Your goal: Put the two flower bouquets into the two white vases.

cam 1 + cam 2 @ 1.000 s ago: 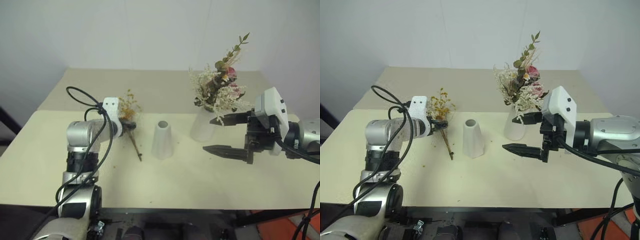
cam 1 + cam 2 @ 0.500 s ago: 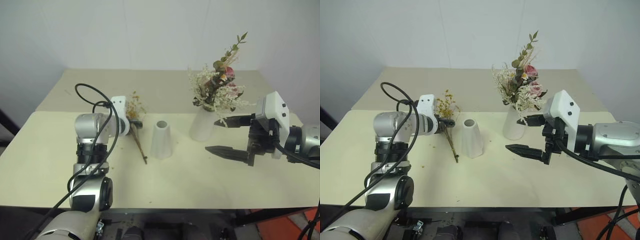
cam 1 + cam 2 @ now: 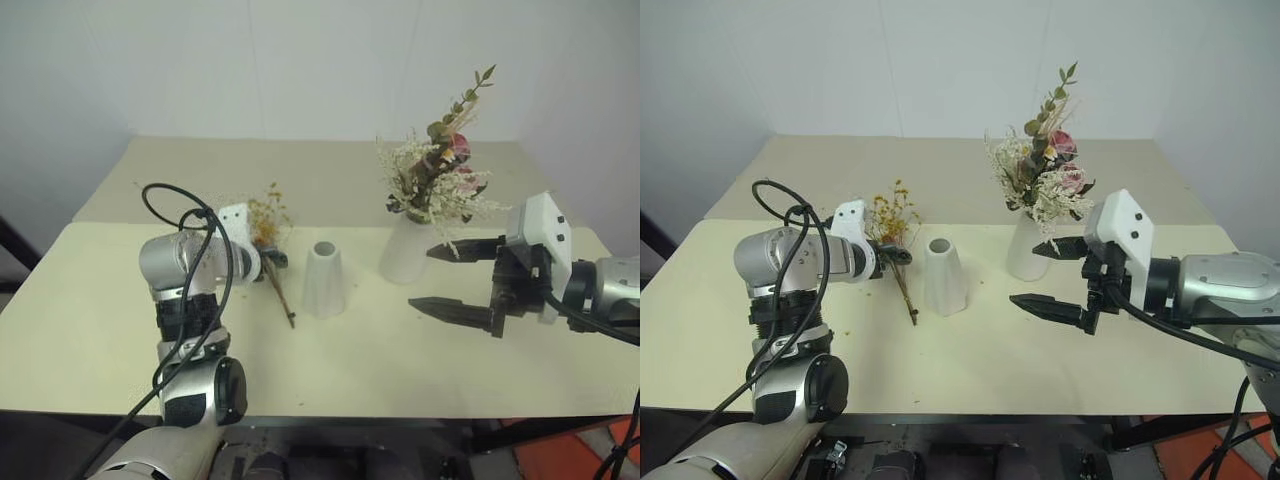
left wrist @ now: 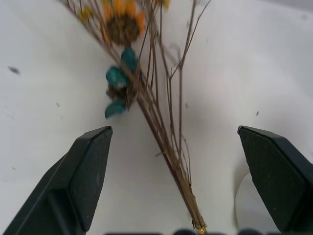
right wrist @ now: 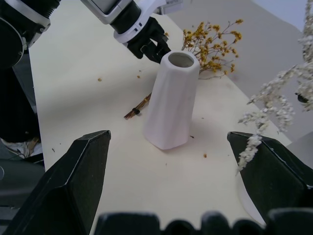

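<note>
Small dry crumbs of plant matter point(image 5: 99, 79) dotted the cream tabletop point(image 3: 90, 310), which stood against a plain white wall point(image 3: 300, 60); a second, duller table point(image 3: 330, 165) adjoined it behind. The cream-white and pink bouquet point(image 3: 437, 180) stood upright in the taller white vase point(image 3: 403, 252), while the narrow-mouthed cone vase point(image 3: 324, 279) stood empty, upright, just to its left. The yellow-orange bouquet point(image 3: 270, 235) lay flat on the tabletop beside the cone vase, blossoms toward the wall, stems point(image 4: 166, 161) toward the robot. The left gripper point(image 4: 176, 181) hung over those stems, its fingers spread wide to either side and holding nothing. The right gripper point(image 3: 455, 280), likewise spread and empty, hovered beside the taller vase, pointing toward the cone vase
</note>
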